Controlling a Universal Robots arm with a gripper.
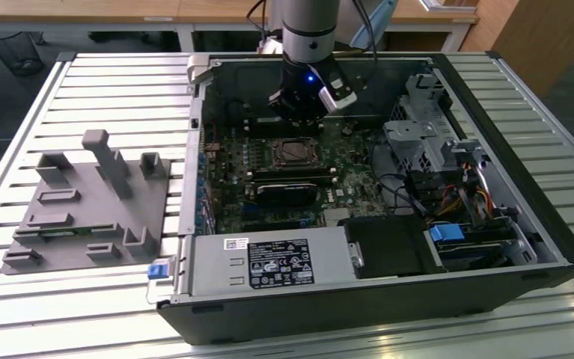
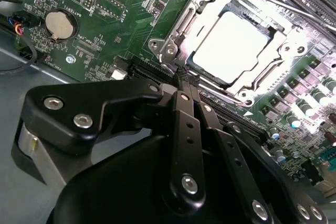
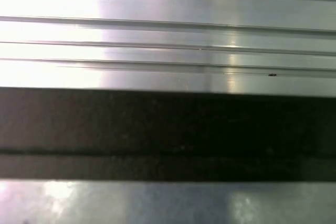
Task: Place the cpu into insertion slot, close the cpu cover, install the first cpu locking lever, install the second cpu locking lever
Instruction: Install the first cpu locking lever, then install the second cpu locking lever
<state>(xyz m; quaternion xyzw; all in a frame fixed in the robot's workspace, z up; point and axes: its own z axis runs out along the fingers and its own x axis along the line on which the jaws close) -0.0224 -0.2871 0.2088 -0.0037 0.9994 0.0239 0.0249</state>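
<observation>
The cpu [image 2: 231,45] lies flat in the insertion slot [image 1: 292,152], its silvery top bright in the second wrist view. The cpu cover [image 2: 252,85] is down over it, framing the chip. A thin metal lever rod [image 2: 181,24] runs along one side of the frame and another [image 2: 273,3] along the far side. My gripper [image 2: 184,76] is shut, its black fingers [image 2: 189,124] meeting just off the socket's near corner. Whether they pinch a lever end I cannot tell. In the exterior view the gripper [image 1: 298,120] hangs inside the open case just behind the socket.
The open computer case holds memory slots [image 1: 287,176], a power supply [image 1: 266,262] and a drive cage [image 1: 426,134]. A coin battery [image 2: 58,24] sits on the board. A grey fixture [image 1: 87,202] stands on the slatted table [image 3: 168,35] at the exterior view's left.
</observation>
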